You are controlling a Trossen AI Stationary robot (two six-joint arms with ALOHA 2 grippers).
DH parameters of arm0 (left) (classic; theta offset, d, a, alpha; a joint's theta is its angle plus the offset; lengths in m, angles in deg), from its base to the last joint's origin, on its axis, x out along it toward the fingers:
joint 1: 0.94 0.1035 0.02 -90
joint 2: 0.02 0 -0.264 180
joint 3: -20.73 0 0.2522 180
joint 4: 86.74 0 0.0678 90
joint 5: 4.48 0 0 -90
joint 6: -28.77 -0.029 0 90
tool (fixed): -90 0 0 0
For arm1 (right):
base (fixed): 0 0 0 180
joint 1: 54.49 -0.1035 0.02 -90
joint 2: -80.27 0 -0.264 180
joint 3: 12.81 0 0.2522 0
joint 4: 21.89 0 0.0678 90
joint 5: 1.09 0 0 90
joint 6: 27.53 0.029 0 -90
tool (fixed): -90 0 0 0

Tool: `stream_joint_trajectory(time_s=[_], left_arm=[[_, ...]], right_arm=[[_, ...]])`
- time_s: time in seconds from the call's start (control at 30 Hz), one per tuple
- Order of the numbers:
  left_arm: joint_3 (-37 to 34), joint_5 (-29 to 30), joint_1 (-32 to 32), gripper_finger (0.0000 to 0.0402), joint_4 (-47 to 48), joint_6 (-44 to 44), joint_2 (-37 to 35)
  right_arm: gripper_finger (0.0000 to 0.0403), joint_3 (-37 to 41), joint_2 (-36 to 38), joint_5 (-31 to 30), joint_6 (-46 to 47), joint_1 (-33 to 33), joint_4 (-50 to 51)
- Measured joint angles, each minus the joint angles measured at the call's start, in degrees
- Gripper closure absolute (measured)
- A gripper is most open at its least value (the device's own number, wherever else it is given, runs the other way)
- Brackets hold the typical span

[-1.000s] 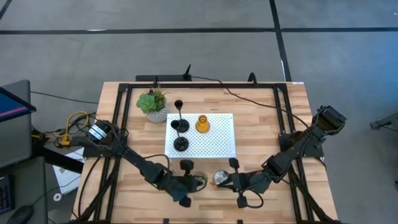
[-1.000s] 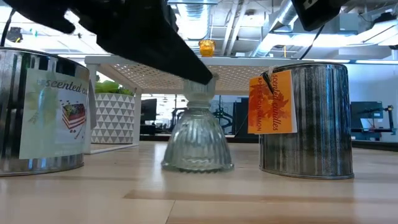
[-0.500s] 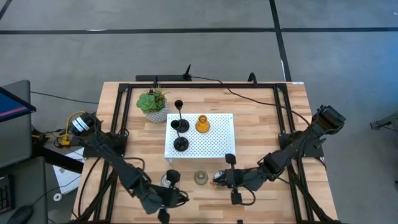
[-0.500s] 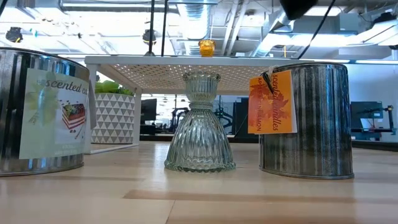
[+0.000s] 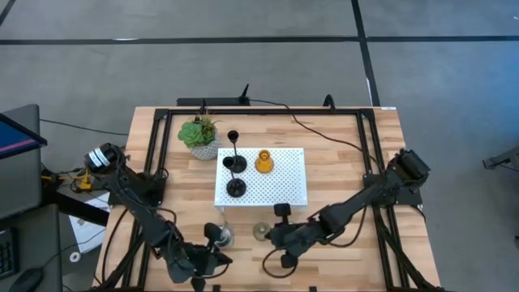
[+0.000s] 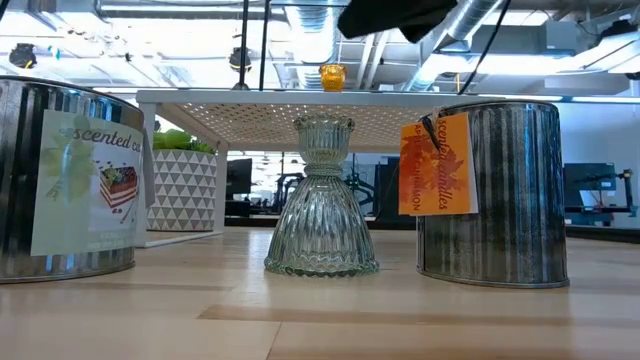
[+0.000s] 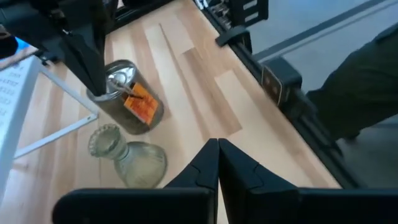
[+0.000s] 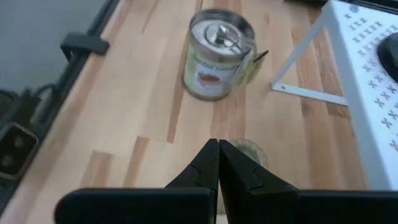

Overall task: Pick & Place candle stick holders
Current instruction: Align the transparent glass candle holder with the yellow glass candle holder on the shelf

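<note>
The pale green glass holder [image 5: 261,231] stands upright on its wide base near the table's front, between two silvery tins; the low view [image 6: 322,200] shows it too. The left tin [image 5: 220,236] is free. The right tin [image 7: 124,96] sits under my right arm. My left gripper [image 5: 217,255] is shut and empty, in front of the left tin. My right gripper [image 5: 269,235] is shut and empty, above and just right of the green holder [image 8: 245,149]. The amber holder [image 5: 263,161] and the black thin-stemmed holders [image 5: 235,186] stand on the white platform [image 5: 284,191].
A potted plant [image 5: 199,135] stands at the platform's far left corner. A black frame [image 5: 154,162] runs along the table's sides. Bare wood lies right of the platform and along the front edge.
My left gripper has left the green holder's neck and drawn back toward the table's left and near edge. The holder stays upright in place. My right gripper has moved toward the table's left, over the right tin, up to the green holder.
</note>
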Motion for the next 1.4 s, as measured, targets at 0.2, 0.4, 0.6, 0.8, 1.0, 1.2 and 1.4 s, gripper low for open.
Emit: stream_joint_trajectory(time_s=[0.2, 0.4, 0.6, 0.8, 1.0, 1.2, 1.4], left_arm=[[-1.61, 1.53, -1.99, 0.0396, -0.95, 0.39, -2.27], [-4.68, 3.41, -1.79, 0.0396, -0.63, -0.02, -2.33], [-4.76, 3.18, -1.49, 0.0395, -0.68, -0.25, -4.19], [-4.74, 2.2, -2.82, 0.0394, -0.69, 4.7, -5.35], [-4.74, 2.06, -3.25, 0.0394, -0.64, 4.54, -5.29], [-4.74, 2.08, -3.25, 0.0394, -0.43, 4.53, -5.29], [-4.74, 2.08, -3.25, 0.0394, -0.41, 4.53, -5.27]], right_arm=[[0.0402, -3.35, -2.01, 0.08, -0.09, 0.82, 1.38], [0.0361, -3.53, -1.9, 1.33, 1.91, 2.27, 1.91], [0.0304, -3.51, -1.88, 1.53, 5.68, 3.33, 3.46], [0.0295, -3.56, -2.54, 2.07, 8.49, 4.17, 3.36], [0.0302, -3.5, -4.49, 4.62, 12.11, 4.28, 4.09], [0.0303, -3.64, -6.25, 5.57, 12.34, 4.17, 3.7], [0.0304, -3.62, -6.21, 5.71, 12.39, 4.25, 3.77]])
